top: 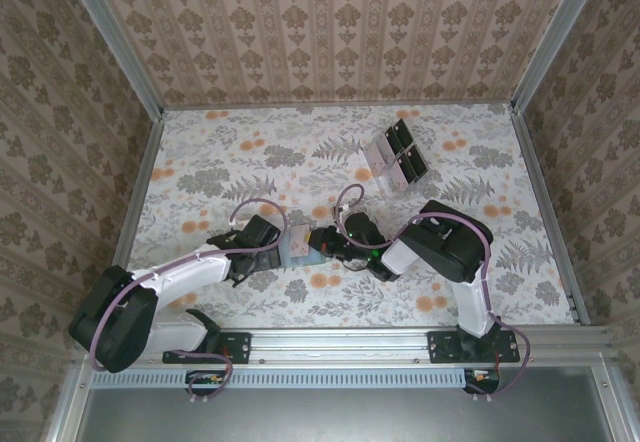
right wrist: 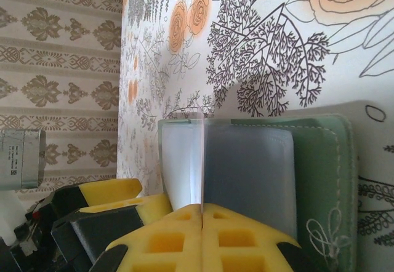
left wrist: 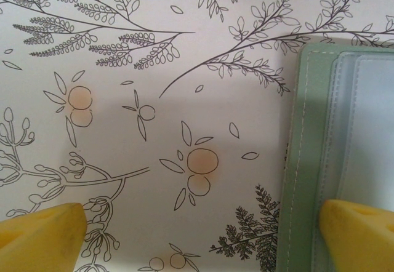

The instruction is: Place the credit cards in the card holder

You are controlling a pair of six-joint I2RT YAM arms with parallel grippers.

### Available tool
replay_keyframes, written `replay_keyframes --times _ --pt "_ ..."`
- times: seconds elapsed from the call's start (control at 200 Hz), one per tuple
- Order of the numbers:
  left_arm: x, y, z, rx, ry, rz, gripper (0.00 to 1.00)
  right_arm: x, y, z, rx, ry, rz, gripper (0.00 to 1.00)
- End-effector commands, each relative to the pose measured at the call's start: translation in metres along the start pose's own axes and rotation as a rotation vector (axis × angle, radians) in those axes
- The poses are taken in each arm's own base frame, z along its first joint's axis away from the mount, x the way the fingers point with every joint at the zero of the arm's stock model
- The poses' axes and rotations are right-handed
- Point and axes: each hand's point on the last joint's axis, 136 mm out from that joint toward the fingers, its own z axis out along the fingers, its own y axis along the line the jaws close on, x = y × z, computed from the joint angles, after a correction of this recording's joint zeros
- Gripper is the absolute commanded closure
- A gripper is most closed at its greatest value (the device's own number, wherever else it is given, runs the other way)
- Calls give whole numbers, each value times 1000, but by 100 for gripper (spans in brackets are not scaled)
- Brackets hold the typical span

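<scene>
The dull-green card holder (top: 298,252) lies open on the flowered table between my two grippers. My right gripper (right wrist: 202,213) is shut on a thin pale credit card (right wrist: 201,161), which I see edge-on, standing over the holder's (right wrist: 320,180) clear pockets. My left gripper (left wrist: 200,241) is open just above the table. One of its yellow fingertips (left wrist: 360,232) sits over the holder's (left wrist: 308,161) near end, and the other (left wrist: 40,238) is over bare table. From above, the left gripper (top: 270,242) and right gripper (top: 320,240) meet at the holder.
A clear rack with dark squares (top: 397,157) stands at the back right of the table. Patterned walls (top: 330,32) enclose the table on three sides. A metal rail (top: 340,344) with the arm bases runs along the near edge.
</scene>
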Motion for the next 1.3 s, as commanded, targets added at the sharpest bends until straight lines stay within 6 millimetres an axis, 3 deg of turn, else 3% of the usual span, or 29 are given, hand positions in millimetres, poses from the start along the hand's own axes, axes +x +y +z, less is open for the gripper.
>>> replay_keyframes --times 0.0,0.255,0.845,1.295 --pt "11 12 4 -51 20 11 0 4 8 5 -40 18 4 100" --pt "11 12 4 -53 20 10 0 8 12 3 -64 25 15 100" --pt "11 11 4 -50 21 12 0 23 -3 -4 -42 56 46 100" --pt "11 11 4 -53 21 15 0 32 -6 1 -60 95 69 100"
